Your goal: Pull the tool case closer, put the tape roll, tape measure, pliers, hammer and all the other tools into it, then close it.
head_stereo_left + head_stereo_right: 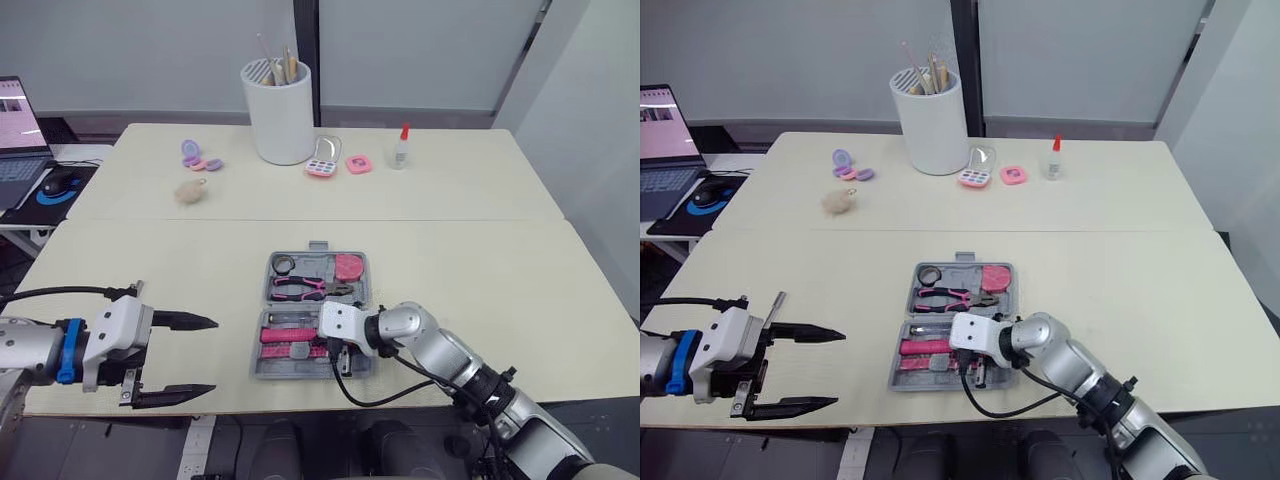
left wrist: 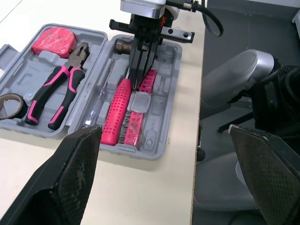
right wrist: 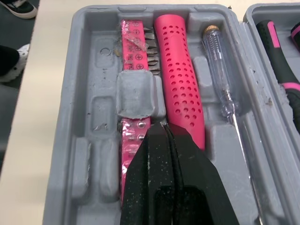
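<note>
My open case (image 1: 318, 252) sits near the table's front edge. It holds the tape roll (image 1: 284, 264), pliers (image 1: 305, 288), tape measure (image 1: 348, 267), hammer (image 3: 180, 79), bits (image 3: 133, 47) and screwdriver (image 3: 220, 75). My right claw (image 3: 166, 129), fingers pressed together, dips between the bits and the hammer. My left claw (image 1: 213, 355) hangs wide open to the case's left. I judge lifting out the screwdriver remains.

You'll see the tool case (image 3: 89, 108) is matt grey moulded plastic; the hammer handle (image 3: 180, 79) dimpled pink, the screwdriver (image 3: 219, 70) clear, glossy plastic.
</note>
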Action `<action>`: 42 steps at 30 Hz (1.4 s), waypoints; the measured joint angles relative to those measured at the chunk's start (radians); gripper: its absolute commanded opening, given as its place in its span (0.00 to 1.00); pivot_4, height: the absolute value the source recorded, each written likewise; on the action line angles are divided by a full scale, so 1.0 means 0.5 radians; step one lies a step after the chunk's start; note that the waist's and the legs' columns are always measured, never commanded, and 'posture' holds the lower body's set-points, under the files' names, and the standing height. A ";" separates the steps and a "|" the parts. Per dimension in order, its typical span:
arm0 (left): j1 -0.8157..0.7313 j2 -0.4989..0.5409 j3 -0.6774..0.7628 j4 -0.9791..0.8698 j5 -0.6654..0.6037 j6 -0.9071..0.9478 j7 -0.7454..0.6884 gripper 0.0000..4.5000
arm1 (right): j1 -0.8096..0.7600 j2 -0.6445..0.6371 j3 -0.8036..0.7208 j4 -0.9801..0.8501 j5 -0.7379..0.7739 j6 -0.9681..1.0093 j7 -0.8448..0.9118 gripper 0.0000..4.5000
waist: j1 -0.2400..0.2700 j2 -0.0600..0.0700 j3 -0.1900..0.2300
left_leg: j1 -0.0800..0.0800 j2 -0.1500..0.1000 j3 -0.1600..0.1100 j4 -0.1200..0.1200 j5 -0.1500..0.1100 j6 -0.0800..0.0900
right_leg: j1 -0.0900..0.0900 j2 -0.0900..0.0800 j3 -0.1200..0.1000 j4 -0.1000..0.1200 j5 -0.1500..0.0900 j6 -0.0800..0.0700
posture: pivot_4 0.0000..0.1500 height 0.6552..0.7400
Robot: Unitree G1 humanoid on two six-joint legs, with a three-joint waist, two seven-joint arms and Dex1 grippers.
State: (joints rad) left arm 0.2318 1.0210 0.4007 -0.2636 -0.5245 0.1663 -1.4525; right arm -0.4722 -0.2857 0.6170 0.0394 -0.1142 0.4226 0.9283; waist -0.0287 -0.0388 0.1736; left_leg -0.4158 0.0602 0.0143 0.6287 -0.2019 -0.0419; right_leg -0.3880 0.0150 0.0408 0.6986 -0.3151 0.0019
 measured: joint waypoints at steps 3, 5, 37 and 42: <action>-0.035 -0.009 0.000 0.015 0.000 0.001 0.028 1.00 | -0.053 -0.057 -0.114 -0.060 0.085 -0.003 0.057 0.00 | -0.002 0.000 0.001 | -0.001 0.001 0.000 0.000 0.000 0.000 | -0.001 0.000 0.000 0.000 0.000 0.000 | 1.00 1.00; -0.078 -0.007 0.000 0.064 -0.001 0.005 0.043 1.00 | -0.098 -0.112 -0.240 -0.151 0.167 -0.008 0.088 0.09 | -0.003 0.002 0.002 | -0.001 0.001 0.000 0.000 0.000 0.000 | -0.001 0.001 0.000 0.000 0.000 0.000 | 1.00 1.00; -0.489 0.547 0.502 2.380 0.255 -0.107 -0.126 1.00 | 0.128 -1.367 -1.482 0.042 0.901 -0.007 0.679 1.00 | -0.007 0.006 0.005 | -0.002 0.006 0.028 -0.006 -0.001 -0.001 | -0.010 -0.002 0.001 0.000 -0.005 -0.009 | 1.00 1.00; -0.535 0.547 0.457 2.416 0.273 -0.134 -0.129 1.00 | 0.128 -1.367 -1.478 0.051 0.895 -0.021 0.670 1.00 | -0.008 0.006 0.005 | -0.002 0.007 0.029 -0.006 -0.001 -0.001 | -0.012 -0.002 0.002 0.002 -0.005 -0.009 | 1.00 1.00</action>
State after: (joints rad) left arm -0.0360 1.2943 0.6293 0.9446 -0.3882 0.0990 -1.5170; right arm -0.4081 -0.9693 -0.1220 0.0647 0.3334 0.4122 1.2634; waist -0.0327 -0.0359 0.1763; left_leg -0.4167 0.0635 0.0290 0.6258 -0.2024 -0.0424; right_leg -0.3940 0.0140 0.0417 0.6996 -0.3174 -0.0028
